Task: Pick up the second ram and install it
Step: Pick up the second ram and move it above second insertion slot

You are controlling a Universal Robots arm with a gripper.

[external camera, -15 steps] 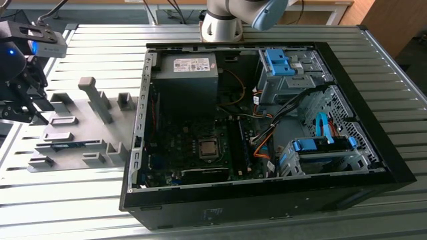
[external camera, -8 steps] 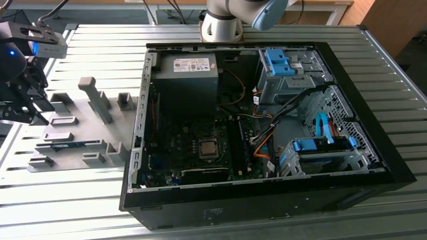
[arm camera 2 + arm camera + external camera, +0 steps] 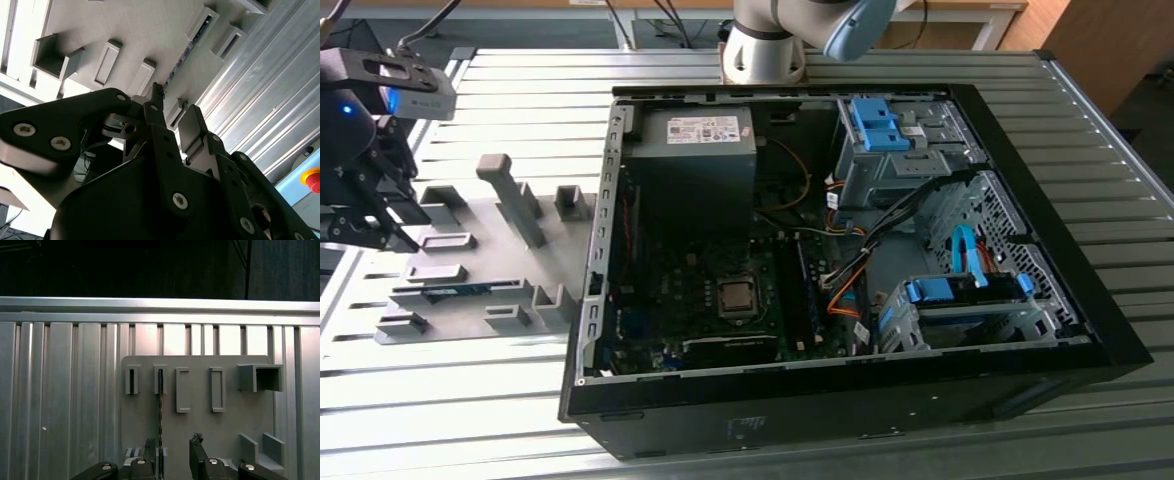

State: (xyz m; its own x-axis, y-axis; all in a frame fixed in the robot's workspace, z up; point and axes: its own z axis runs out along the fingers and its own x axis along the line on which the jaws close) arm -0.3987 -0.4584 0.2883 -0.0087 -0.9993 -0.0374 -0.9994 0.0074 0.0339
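Observation:
The second ram [image 3: 454,291] is a thin blue stick standing on edge in a slot of the grey holder plate [image 3: 487,255], on the exterior view's left. In both wrist views I see it edge-on as a dark line [image 3: 160,407] [image 3: 182,57]. My gripper [image 3: 387,230] hangs open above the plate's outer side with nothing held. In the first wrist view the gripper [image 3: 172,447] has the stick's near end just inside one finger [image 3: 150,446]. The second wrist view shows the gripper [image 3: 172,107] still apart from the stick.
An open black computer case [image 3: 854,250] lies on the exterior view's right, its motherboard [image 3: 720,300] exposed among cables and blue drive brackets. Grey holder blocks [image 3: 514,200] rise from the plate. The arm's base [image 3: 767,45] stands behind the case on the ribbed metal table [image 3: 454,400].

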